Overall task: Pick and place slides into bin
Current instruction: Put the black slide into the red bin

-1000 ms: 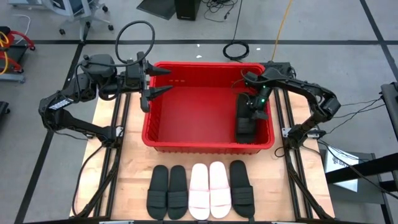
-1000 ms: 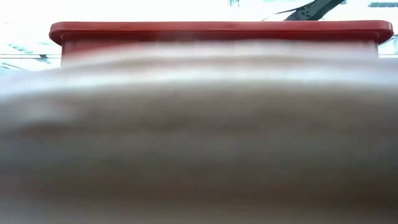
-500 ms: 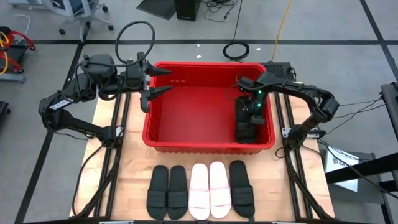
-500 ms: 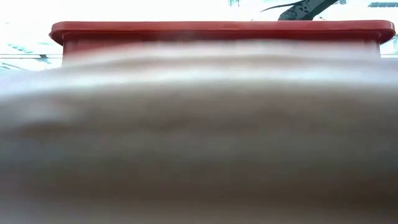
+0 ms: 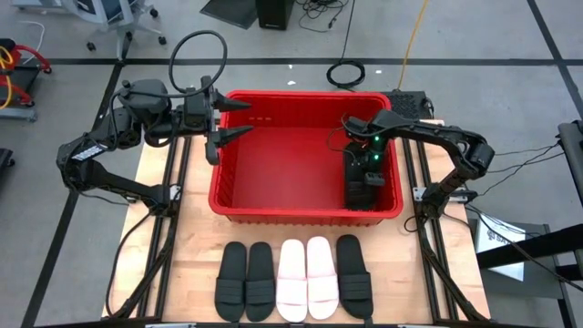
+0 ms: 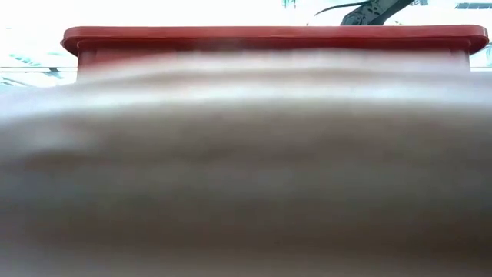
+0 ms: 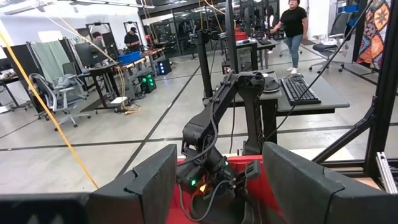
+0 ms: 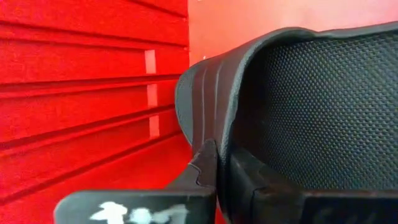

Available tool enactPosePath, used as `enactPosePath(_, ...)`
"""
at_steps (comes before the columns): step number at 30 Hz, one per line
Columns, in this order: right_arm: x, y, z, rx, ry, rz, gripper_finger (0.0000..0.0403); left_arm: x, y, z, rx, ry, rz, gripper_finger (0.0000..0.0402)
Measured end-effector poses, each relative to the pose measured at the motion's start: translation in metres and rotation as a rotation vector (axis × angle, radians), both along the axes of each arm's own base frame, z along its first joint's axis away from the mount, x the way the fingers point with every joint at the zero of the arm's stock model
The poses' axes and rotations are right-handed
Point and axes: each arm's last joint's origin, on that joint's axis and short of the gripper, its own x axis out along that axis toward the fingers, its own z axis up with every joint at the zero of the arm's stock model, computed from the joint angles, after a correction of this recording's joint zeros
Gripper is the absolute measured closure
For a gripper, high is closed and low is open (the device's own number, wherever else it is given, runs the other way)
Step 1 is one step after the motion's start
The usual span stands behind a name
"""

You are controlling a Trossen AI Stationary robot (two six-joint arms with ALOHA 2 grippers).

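Blurred pale slide (image 6: pixel 246 169) blocking bin (image 6: pixel 269 35)

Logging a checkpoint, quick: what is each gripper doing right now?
Left gripper: open, empty, above the bin's left rim.
Right gripper: shut on the strap of a black slide, inside the bin at its right end.

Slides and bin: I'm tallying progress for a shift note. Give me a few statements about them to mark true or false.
1. One black slide is inside the red bin. True.
2. Five slides lie on the table in front of the bin. True.
3. The right pincer is open. False: it is shut on the black slide.
4. The left pincer holds a pink slide. False: it is open, at the bin's left rim.
5. Both pale slides are in the bin. False: on the table.
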Motion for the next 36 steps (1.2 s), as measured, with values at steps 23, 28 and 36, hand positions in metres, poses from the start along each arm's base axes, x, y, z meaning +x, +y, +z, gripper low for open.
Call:
enactPosePath(23, 0.002, -0.002, -0.034, 0.093, 0.18, -0.068, 0.0383, 0.0, 0.0, -0.002, -0.004, 0.021, 0.0, 0.016)
enactPosePath(28, 0.002, -0.001, -0.034, 0.096, 0.192, -0.073, 0.0371, 0.0, 0.0, -0.002, -0.006, 0.023, -0.001, 0.016)
enactPosePath(36, 0.001, -0.001, -0.034, 0.1, 0.201, -0.079, 0.0353, 0.0, 0.0, -0.002, -0.008, 0.022, 0.0, 0.016)
